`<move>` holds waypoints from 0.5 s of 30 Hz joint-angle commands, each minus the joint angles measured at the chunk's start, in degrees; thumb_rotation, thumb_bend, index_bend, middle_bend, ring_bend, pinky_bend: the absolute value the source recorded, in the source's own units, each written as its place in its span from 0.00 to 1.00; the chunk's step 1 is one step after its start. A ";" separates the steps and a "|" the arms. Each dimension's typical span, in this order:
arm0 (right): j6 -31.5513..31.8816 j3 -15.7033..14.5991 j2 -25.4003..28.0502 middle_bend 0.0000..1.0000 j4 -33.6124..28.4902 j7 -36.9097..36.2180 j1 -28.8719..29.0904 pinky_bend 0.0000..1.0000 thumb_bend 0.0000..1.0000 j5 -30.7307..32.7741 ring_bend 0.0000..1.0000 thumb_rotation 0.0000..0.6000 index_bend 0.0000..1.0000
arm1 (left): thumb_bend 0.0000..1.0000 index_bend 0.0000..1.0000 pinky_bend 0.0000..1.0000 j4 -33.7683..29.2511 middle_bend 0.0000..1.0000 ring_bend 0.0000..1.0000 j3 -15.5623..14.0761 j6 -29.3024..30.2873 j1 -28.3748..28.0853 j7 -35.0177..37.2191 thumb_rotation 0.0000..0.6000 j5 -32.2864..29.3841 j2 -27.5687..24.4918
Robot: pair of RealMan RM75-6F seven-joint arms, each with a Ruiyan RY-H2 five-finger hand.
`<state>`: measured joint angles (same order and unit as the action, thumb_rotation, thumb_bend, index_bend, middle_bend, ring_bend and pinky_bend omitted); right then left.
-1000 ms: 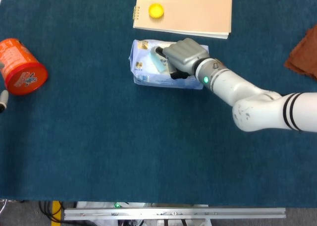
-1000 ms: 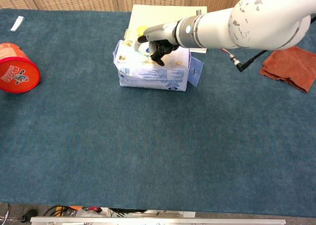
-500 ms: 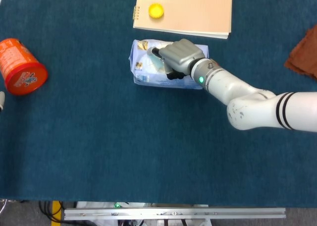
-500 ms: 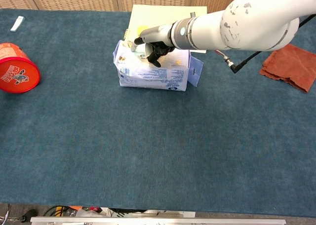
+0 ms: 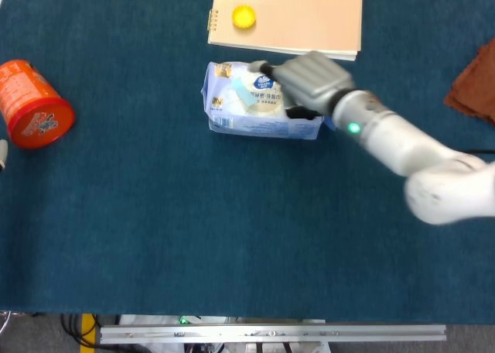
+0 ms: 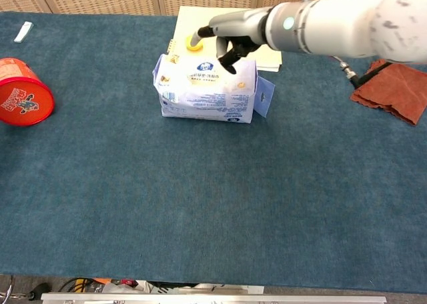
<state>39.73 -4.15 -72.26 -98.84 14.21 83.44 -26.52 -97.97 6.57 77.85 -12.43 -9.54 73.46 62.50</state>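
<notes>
A pale blue soft pack of tissues (image 5: 247,109) (image 6: 200,94) lies on the blue table cover, just in front of a tan spiral notebook (image 5: 302,16) (image 6: 200,14). My right hand (image 5: 309,78) (image 6: 237,34) hovers over the pack's far right part. It holds nothing; one finger points left and the others bend down toward the pack's top. The pack's printed round label shows uncovered. At the left edge of the head view there is only a grey sliver (image 5: 2,163), possibly my left hand.
A small yellow cap (image 5: 244,16) (image 6: 193,45) sits on the notebook's near left corner. An orange can (image 5: 35,105) (image 6: 20,91) lies on its side at far left. A rust-brown cloth (image 5: 476,82) (image 6: 393,91) lies at far right. A small white object (image 6: 23,31) is at back left.
My right hand, which was pressed on the top of the tissue pack, has lifted off and drawn back to the right. The pack's label is now uncovered.
</notes>
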 commanded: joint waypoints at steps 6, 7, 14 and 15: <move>16.33 -6.00 13.89 1.00 -14.40 1.42 -14.32 1.00 0.86 -13.17 1.00 0.84 0.11 | 0.36 0.25 0.65 0.33 0.50 0.53 0.45 0.22 -0.29 -0.06 1.00 0.21 0.36; 18.94 -6.93 14.96 1.00 -15.55 1.74 -16.67 1.00 0.82 -15.28 1.00 0.84 0.11 | 0.36 0.25 0.64 0.33 0.50 0.53 0.50 0.27 -0.35 -0.22 1.00 0.29 0.42; 33.67 -12.23 17.33 0.87 -17.84 5.50 -30.69 1.00 0.59 -26.01 0.87 0.85 0.11 | 0.36 0.25 0.56 0.03 0.50 0.53 0.48 -0.03 -1.00 -2.33 1.00 0.50 1.12; 35.57 -12.62 17.48 0.83 -17.79 5.49 -32.60 1.00 0.58 -27.38 0.83 0.85 0.11 | 0.36 0.25 0.55 -0.01 0.50 0.53 0.48 0.04 -1.01 -2.51 1.00 0.51 1.23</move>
<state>69.81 -14.19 -56.36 -115.34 18.05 56.28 -49.24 -97.93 7.05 77.88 -13.39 -11.98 73.96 63.66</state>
